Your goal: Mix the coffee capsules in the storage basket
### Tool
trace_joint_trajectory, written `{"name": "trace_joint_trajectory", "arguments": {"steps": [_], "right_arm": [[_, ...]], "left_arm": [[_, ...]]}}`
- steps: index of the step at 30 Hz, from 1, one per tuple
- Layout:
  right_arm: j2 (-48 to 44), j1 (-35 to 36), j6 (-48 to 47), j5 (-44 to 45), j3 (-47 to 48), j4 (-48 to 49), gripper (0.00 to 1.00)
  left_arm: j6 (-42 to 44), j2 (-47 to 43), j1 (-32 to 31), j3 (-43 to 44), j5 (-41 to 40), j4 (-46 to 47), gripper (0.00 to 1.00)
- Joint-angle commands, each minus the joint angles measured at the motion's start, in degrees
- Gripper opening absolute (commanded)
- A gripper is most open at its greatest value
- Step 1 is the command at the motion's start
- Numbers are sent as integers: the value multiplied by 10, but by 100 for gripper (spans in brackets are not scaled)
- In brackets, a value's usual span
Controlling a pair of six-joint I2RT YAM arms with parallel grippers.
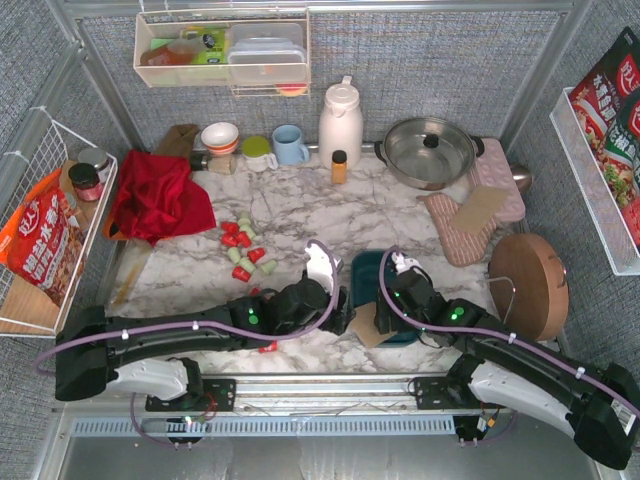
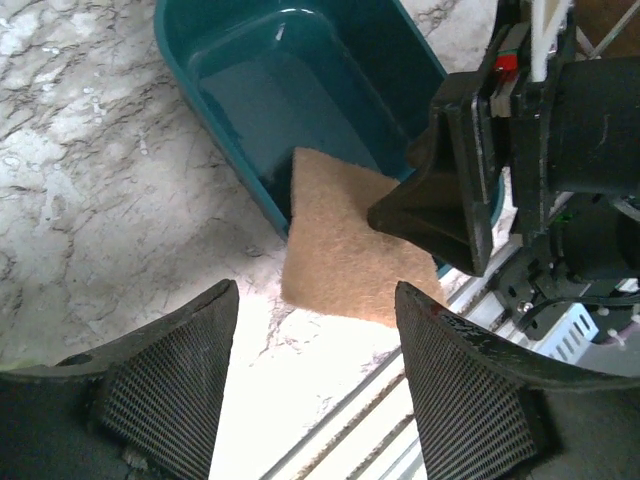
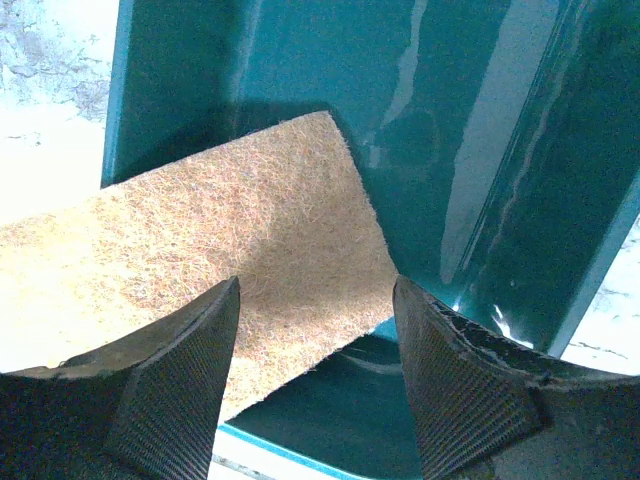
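The dark teal storage basket [image 1: 368,268] stands on the marble just ahead of both arms, and its inside looks empty [image 2: 300,90]. A brown fibre pad [image 2: 340,250] lies over its near rim with one corner inside. Red and mint green coffee capsules [image 1: 243,248] lie scattered on the table left of the basket. One red capsule [image 1: 268,347] sits by the left arm. My left gripper [image 2: 315,290] is open and empty above the marble near the pad [image 1: 345,308]. My right gripper [image 3: 315,285] is open and empty over the pad [image 3: 200,240] and the basket's rim [image 3: 480,150].
A red cloth [image 1: 155,195] lies at the back left. Cups, a white thermos [image 1: 340,120], an amber bottle [image 1: 339,166] and a steel pot [image 1: 430,150] line the back. An oven mitt [image 1: 465,225] and a round wooden board [image 1: 527,285] are on the right. A white wire basket [image 1: 50,230] hangs on the left.
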Motion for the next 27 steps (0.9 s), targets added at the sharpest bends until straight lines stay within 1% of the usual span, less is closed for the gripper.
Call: {"name": "trace_joint_trajectory", "arguments": {"steps": [1,3,6,10,14,17,21,25,27], "right_arm": [[-4,1,5,8,-1,6,67],[-7,1,7,10,-5,9,67],[-3,1,8,11,-9,15,67],[5,1,8,8,-9,19,67],[8,1,8,9,-11,25,67],[11,1,7,8,-11,27,67],[16,1,7,6,-13,31,67],[13,1,5,5,-10,27,67],[9,1,3,5,-10,24,67]], "left_arm": [[-30,14,-1,25,6,-15,73],[-58,21,-1,26,-7,-32,73],[-101,21,-1,7,-25,-24,71],[-142,16,-1,-24,-36,20,66],[-163,23,-1,-48,-27,80,64],[-173,45,-1,-51,-20,114,62],[-188,87,-1,-45,-15,150,57],[-202,112,-1,-22,-31,121,47],[-208,111,-1,-14,-46,105,45]]}}
